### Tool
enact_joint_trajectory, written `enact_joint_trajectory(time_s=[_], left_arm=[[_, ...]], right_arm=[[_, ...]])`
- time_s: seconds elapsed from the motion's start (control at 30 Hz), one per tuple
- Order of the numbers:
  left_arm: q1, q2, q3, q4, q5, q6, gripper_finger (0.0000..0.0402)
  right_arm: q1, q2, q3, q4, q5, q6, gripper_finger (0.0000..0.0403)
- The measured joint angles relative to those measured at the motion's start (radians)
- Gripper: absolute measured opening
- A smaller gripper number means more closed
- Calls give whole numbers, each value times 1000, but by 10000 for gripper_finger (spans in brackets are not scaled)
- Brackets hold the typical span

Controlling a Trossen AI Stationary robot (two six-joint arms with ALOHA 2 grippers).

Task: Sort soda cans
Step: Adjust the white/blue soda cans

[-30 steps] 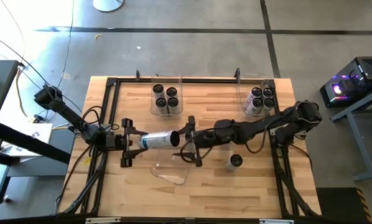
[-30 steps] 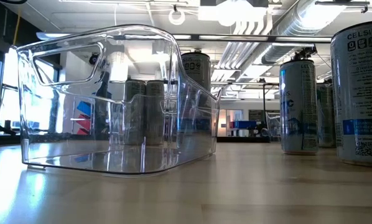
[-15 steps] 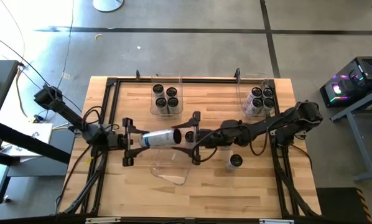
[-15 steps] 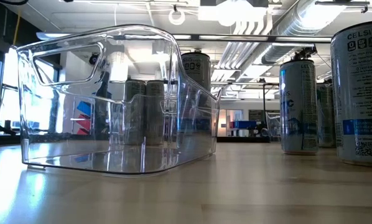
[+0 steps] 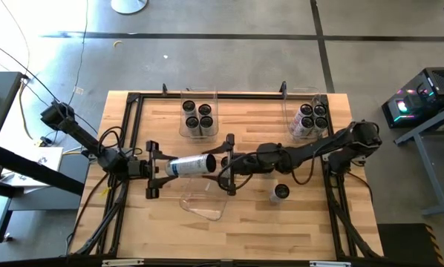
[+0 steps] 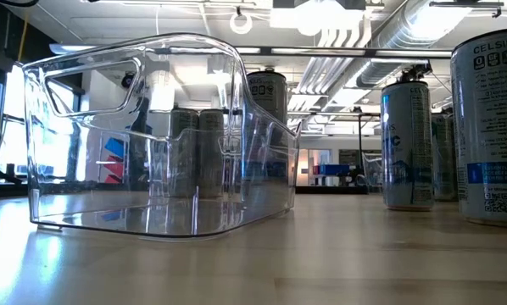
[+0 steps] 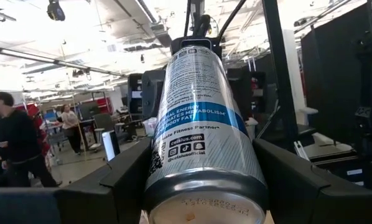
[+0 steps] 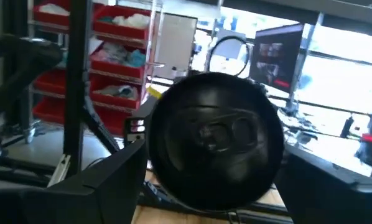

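1. The left gripper (image 5: 162,167) is clamping a soda can (image 5: 191,165) between its 2 fingers, and the can is lying level above the table (image 5: 244,222), its blue-banded side showing.
2. In the left wrist view the can (image 7: 201,134) is sitting squarely between the jaws, base toward the camera, a dark finger (image 7: 120,180) pressing each flank.
3. The right gripper (image 5: 226,165) is facing the can's dark top, jaws spread wide and gripping nothing; the top (image 8: 214,134) is lying between them, apparently untouched.
4. A clear empty bin (image 5: 203,204) is standing just in front of the held can.
5. Behind the can, a bin (image 5: 198,117) is holding 4 cans.
6. Right of the held can, loose cans are standing, and a far-right bin (image 5: 309,119) is holding more cans.
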Motion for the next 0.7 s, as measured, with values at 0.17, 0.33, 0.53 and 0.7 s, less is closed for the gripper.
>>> enact_joint_trajectory(time_s=[0.17, 0.33, 0.53, 0.7], left_arm=[[-2, 0, 0, -3, 17, -2, 241], [-2, 0, 1, -5, 12, -11, 241], [-1, -1, 2, -5, 4, -23, 258], [-1, -1, 2, -23, -1, -39, 272]], right_arm=[[2, 30, 0, 68, -68, -65, 308], [-1, 30, 7, 66, -65, -30, 260], [-5, 30, 44, 17, -68, -15, 223], [-5, 30, 70, -33, -66, -15, 223]])
